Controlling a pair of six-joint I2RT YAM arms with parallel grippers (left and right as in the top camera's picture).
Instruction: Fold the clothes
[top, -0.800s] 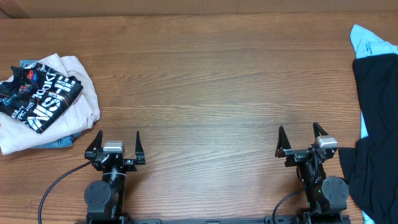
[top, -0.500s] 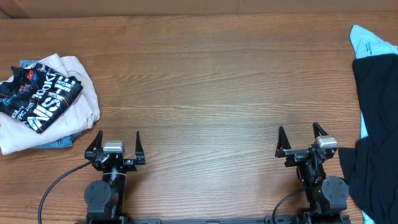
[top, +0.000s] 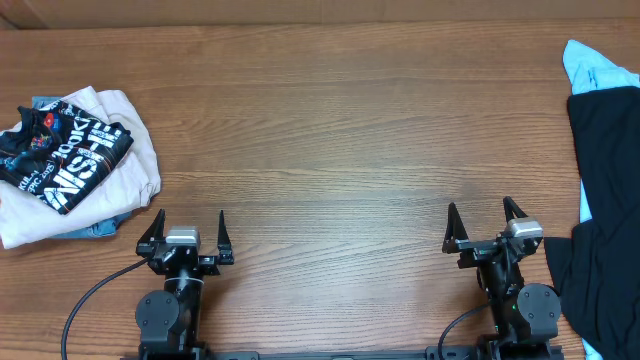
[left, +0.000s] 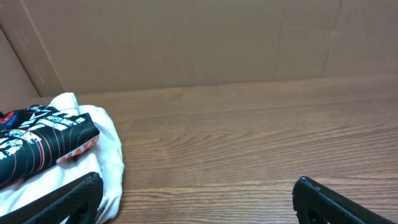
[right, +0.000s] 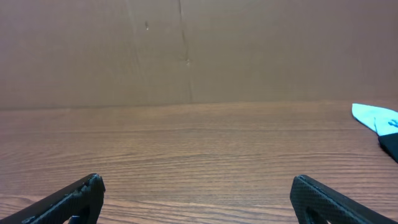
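The clothes (top: 607, 200), a plain black garment, lie crumpled along the table's right edge in the overhead view, partly cut off by the frame; a sliver of them (right: 392, 144) shows at the right edge of the right wrist view. My right gripper (top: 481, 223) (right: 196, 190) stands open at the front right, just left of that garment and apart from it. My left gripper (top: 189, 227) (left: 198, 193) stands open at the front left. Both hold nothing, with bare wood between the fingers.
A light blue garment (top: 596, 66) (right: 375, 118) lies under the black one at the far right. At the left a black shirt with white lettering (top: 62, 155) (left: 37, 142) rests on a white cloth (top: 125, 150) (left: 109, 149). Cardboard walls (left: 186, 43) back the wooden table (top: 330, 130).
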